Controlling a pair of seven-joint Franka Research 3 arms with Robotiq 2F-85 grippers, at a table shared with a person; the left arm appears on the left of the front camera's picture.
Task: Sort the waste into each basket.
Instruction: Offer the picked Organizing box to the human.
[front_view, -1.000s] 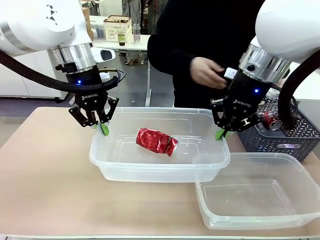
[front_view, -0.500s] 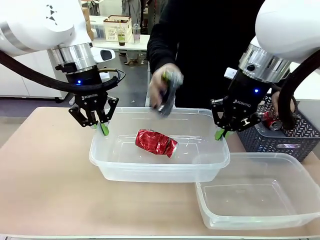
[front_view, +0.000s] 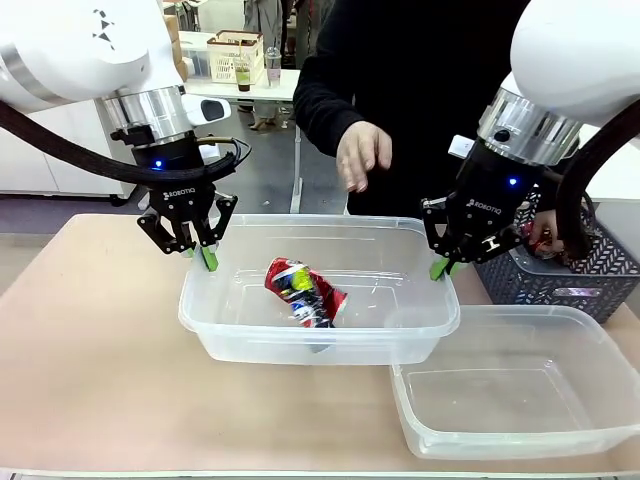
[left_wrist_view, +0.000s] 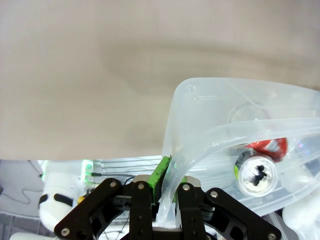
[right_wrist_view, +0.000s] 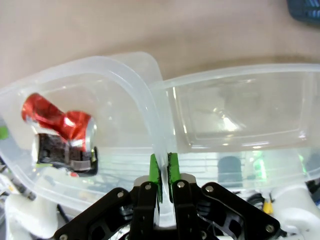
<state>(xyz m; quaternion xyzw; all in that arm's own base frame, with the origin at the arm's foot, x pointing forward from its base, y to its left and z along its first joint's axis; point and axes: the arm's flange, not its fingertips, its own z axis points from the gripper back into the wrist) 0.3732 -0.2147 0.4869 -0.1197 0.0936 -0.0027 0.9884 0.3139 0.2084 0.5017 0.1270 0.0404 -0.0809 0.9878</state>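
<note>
A clear basket (front_view: 260, 345) stands mid-table, lifted slightly at both ends. My left gripper (front_view: 203, 255) is shut on its left rim, the green pads pinching the plastic edge (left_wrist_view: 167, 172). My right gripper (front_view: 441, 267) is shut on the right rim (right_wrist_view: 162, 167). Inside lie a crushed red can (front_view: 278, 272) and a second, darker printed can (front_view: 308, 305) against it. Through the wall the left wrist view shows the red can (left_wrist_view: 267, 146) and a silver can end (left_wrist_view: 255, 172). In the right wrist view the red can (right_wrist_view: 57, 120) lies over the dark can (right_wrist_view: 65, 152).
A person's open, empty hand (front_view: 362, 155) hovers over the basket's far side. A second clear basket (front_view: 520, 440) sits at the near right, its corner tucked under the first (right_wrist_view: 240, 115). A dark slatted crate (front_view: 580, 275) with cans stands far right, the person's other hand (front_view: 540, 232) at it.
The person brought a can over the basket and let it go. It now lies against the red can, which shifted. The hand is empty and raised. Both grippers stayed put.
</note>
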